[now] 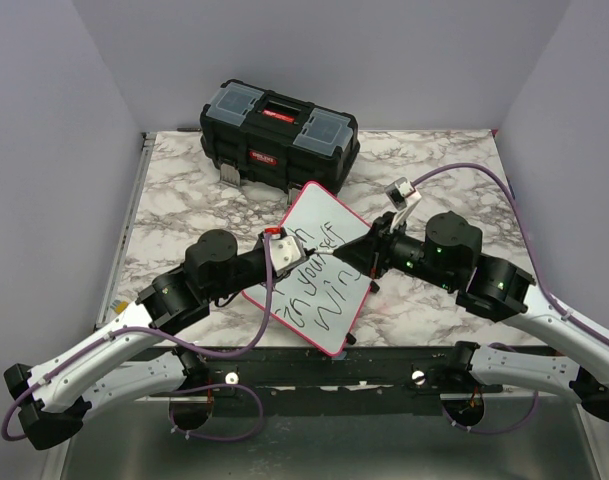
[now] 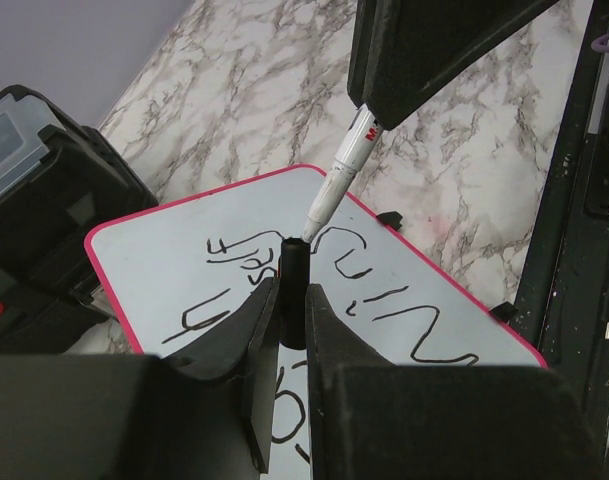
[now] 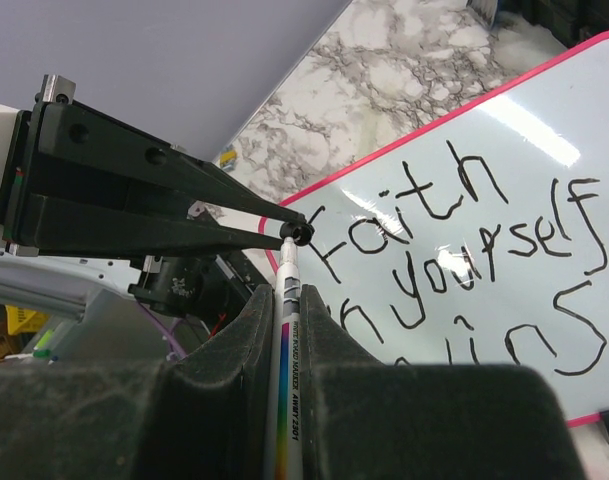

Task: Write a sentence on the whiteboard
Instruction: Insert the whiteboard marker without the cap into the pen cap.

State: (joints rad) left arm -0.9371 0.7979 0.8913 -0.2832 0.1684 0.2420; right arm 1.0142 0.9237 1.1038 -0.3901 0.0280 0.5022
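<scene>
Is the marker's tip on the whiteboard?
No, the marker tip sits at the mouth of the black cap held in the left claw.

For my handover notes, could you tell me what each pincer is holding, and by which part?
The right pincer grips the whiteboard marker by its barrel; the left pincer pinches the black cap by its sides.

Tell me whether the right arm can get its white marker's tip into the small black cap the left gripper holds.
Probably yes. The right gripper holds the white marker with its tip at the mouth of the small black cap clamped in the left gripper; nothing lies between them.
</scene>
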